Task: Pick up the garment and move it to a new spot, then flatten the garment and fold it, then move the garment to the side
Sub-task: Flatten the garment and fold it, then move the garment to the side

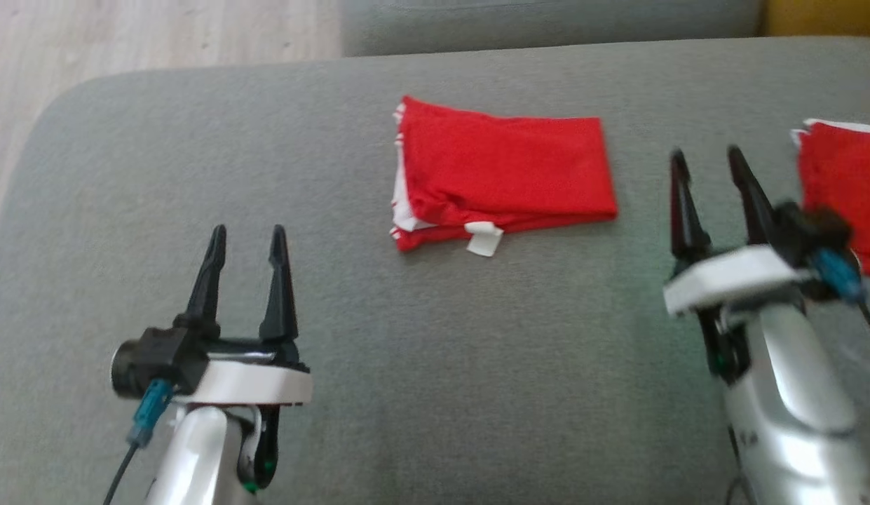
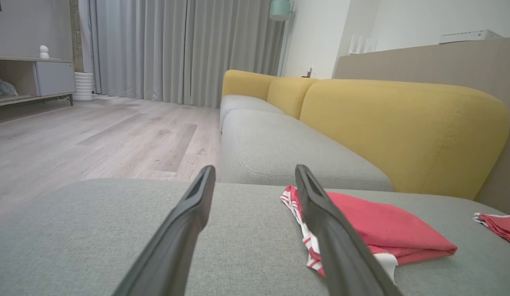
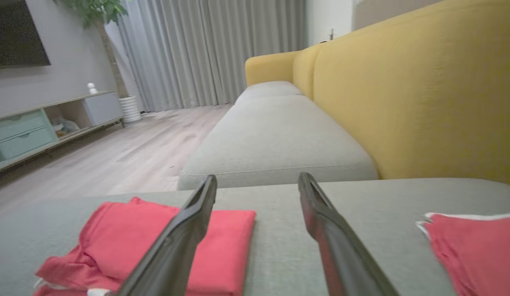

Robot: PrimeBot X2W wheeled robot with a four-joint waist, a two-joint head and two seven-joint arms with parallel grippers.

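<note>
A red garment [image 1: 505, 172] with white trim and a white tag lies folded into a flat rectangle on the grey sofa cushion [image 1: 196, 161]. It also lies to the right in the left wrist view [image 2: 382, 226] and at the lower left in the right wrist view [image 3: 156, 242]. My left gripper [image 1: 247, 235] is open, low and left of the garment, holding nothing. Open too, my right gripper [image 1: 708, 158] hovers just right of the garment, with only cushion between its fingers [image 3: 197, 218].
A second folded red garment [image 1: 841, 189] lies at the right edge of the cushion, beside my right wrist. Another grey sofa cushion [image 2: 402, 123] runs along the far side. Wooden floor [image 1: 126, 35] lies beyond the cushion's left corner.
</note>
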